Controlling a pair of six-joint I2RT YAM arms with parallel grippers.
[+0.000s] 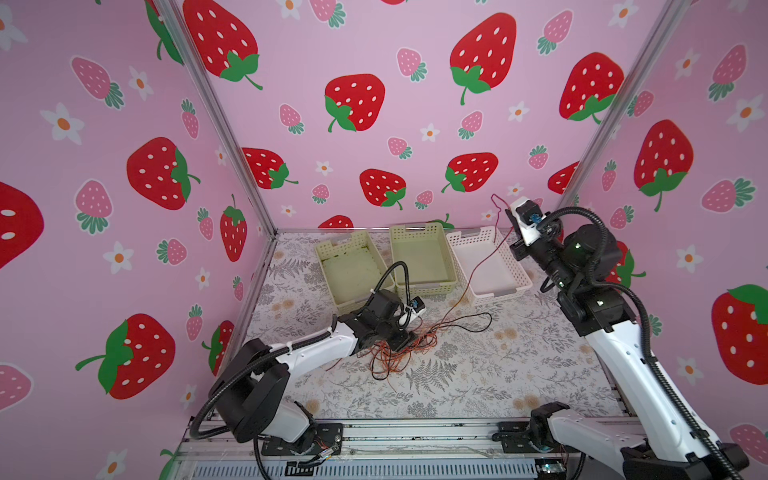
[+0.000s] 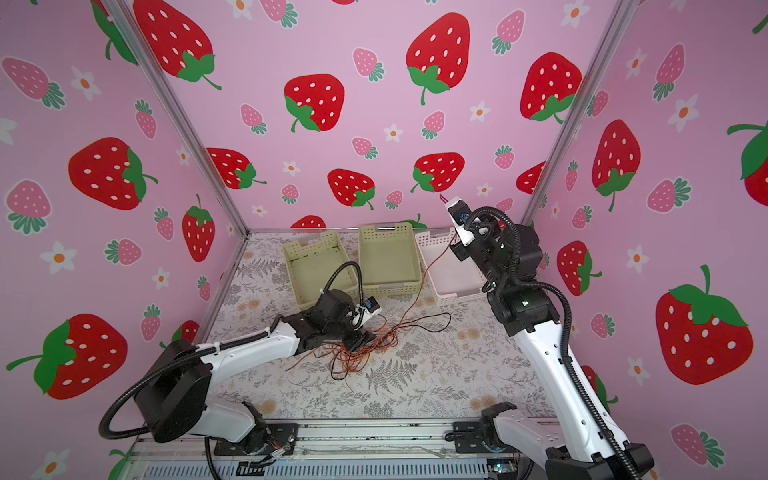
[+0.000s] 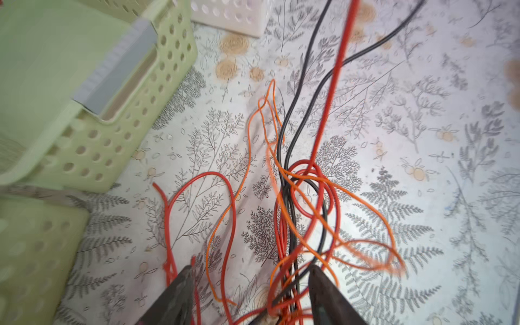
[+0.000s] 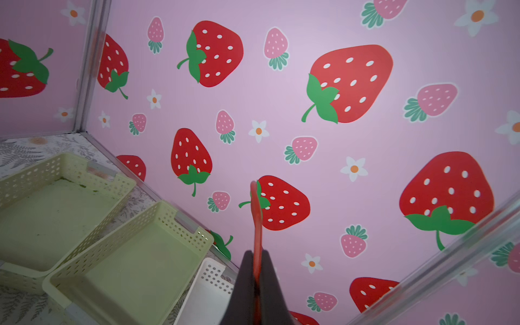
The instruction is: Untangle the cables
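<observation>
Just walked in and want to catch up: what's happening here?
Two robot arms are untangling thin cables. The right gripper, raised high, is shut on a red cable that runs down to the rest on the table. The left gripper sits low over them, jaws open with strands between.

Dark fingers spread wide, the left gripper (image 3: 250, 270) sits low over a knot of cables (image 3: 304, 194) on a fern-printed table cover (image 3: 422, 174), with several strands passing between the fingers. One red cable (image 3: 337, 70) runs straight out of the knot beside two black cables (image 3: 299, 84) (thin orange loops blur nearby). A green basket (image 3: 157, 92) and a white basket (image 3: 225, 17) stand close by.
</observation>
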